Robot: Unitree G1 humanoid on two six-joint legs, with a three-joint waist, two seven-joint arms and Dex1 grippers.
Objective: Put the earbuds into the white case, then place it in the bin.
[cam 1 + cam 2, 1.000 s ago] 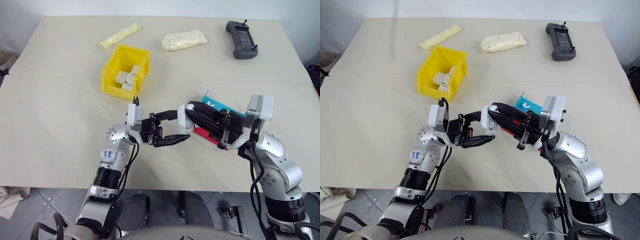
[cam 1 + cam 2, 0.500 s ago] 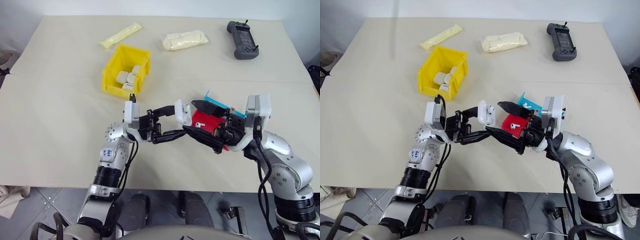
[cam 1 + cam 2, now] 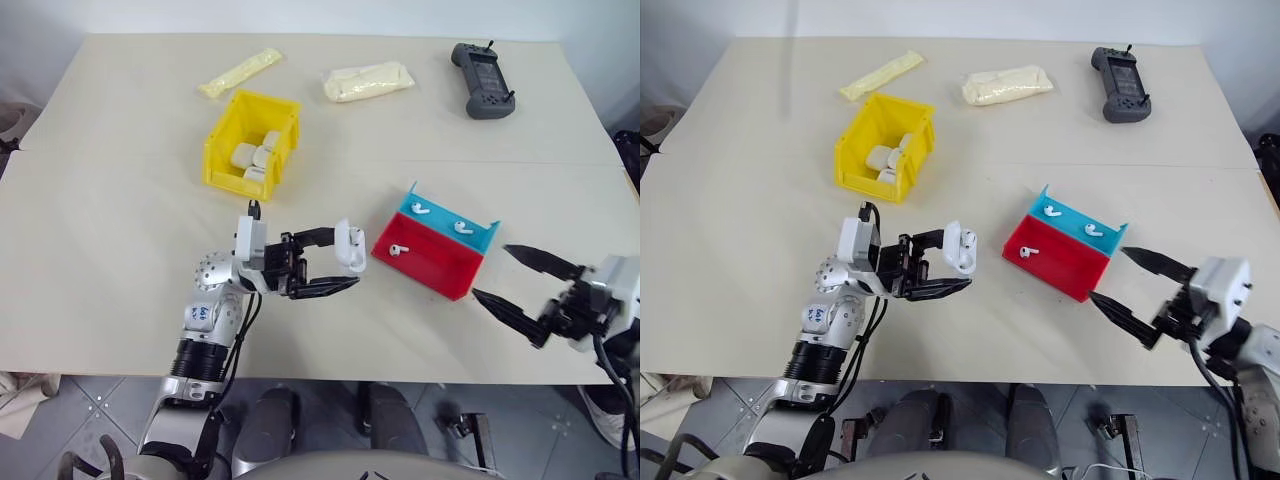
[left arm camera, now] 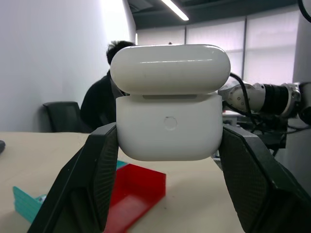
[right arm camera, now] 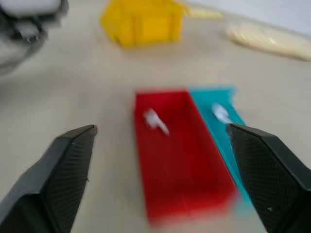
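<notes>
My left gripper (image 3: pixel 345 263) is shut on the white case (image 3: pixel 350 247), holding it above the table left of the tray. In the left wrist view the case (image 4: pixel 170 126) sits between both fingers (image 4: pixel 92 179) with its lid open. The earbuds lie in the red and teal tray (image 3: pixel 445 270): two in the teal part (image 3: pixel 420 210) (image 3: pixel 460 226), one in the red part (image 3: pixel 396 250). My right gripper (image 3: pixel 490 271) stands open and empty to the right of the tray, pointing at it. The yellow bin (image 3: pixel 228 182) stands farther back on the left with several white cases in it.
Two pale yellow packets (image 3: pixel 240 70) (image 3: pixel 367 80) and a dark handheld controller (image 3: pixel 485 80) lie along the far side of the table. In the left wrist view a person (image 4: pixel 104 97) sits in the background. Bare tabletop lies between the bin and the tray.
My right gripper opened, let go of the case and swung away to the right, uncovering the tray. My left gripper kept the case and shifted slightly left.
</notes>
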